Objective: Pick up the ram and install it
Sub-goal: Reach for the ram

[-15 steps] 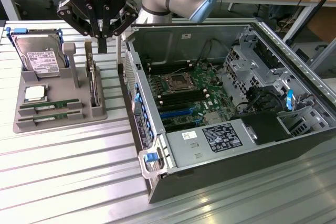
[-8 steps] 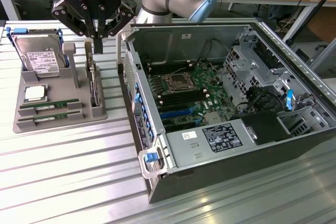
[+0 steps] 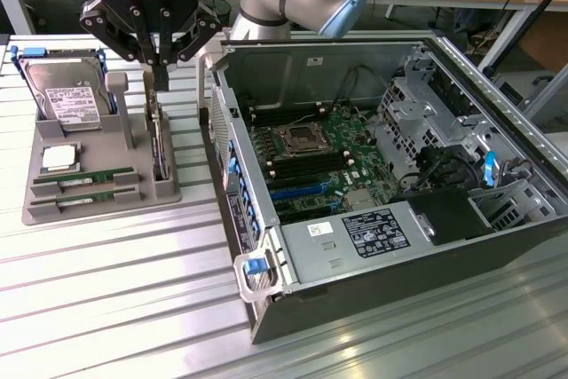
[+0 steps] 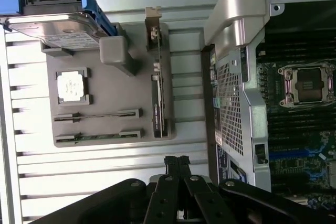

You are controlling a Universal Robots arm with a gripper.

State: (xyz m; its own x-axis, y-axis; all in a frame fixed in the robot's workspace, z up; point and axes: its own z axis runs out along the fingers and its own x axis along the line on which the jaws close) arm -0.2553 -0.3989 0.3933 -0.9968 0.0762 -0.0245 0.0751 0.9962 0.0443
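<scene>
The black two-fingered gripper [image 3: 156, 77] hangs above the grey moulded parts tray [image 3: 98, 210], with its fingers closed against each other and nothing held between them. The ram, a long, narrow green circuit-board stick [image 3: 84, 177], lies on edge in a slot of that tray, apart from the gripper and towards the exterior view's left of it. A second green stick of the same kind [image 3: 93, 195] is set in the slot just beside it.

The nearest part to the fingertips is judged to be the tall upright green card with a metal bracket [image 3: 158, 144], not the ram. The wrong part could therefore be struck or taken if the descent were made from this position. With the fingers shut, the stick would be pushed on rather than grasped. Because the two sticks are close neighbours, a poorly centred grip could catch both, or knock one askew in its slot. Only a thin edge is offered, so a slip or a tilted hold is thought likely. A tilted stick could jam in a memory slot on the green motherboard [image 3: 351, 170] or be bent under pressure. The wall of the open metal computer case [image 3: 426, 281] could also be clipped on the way across
</scene>
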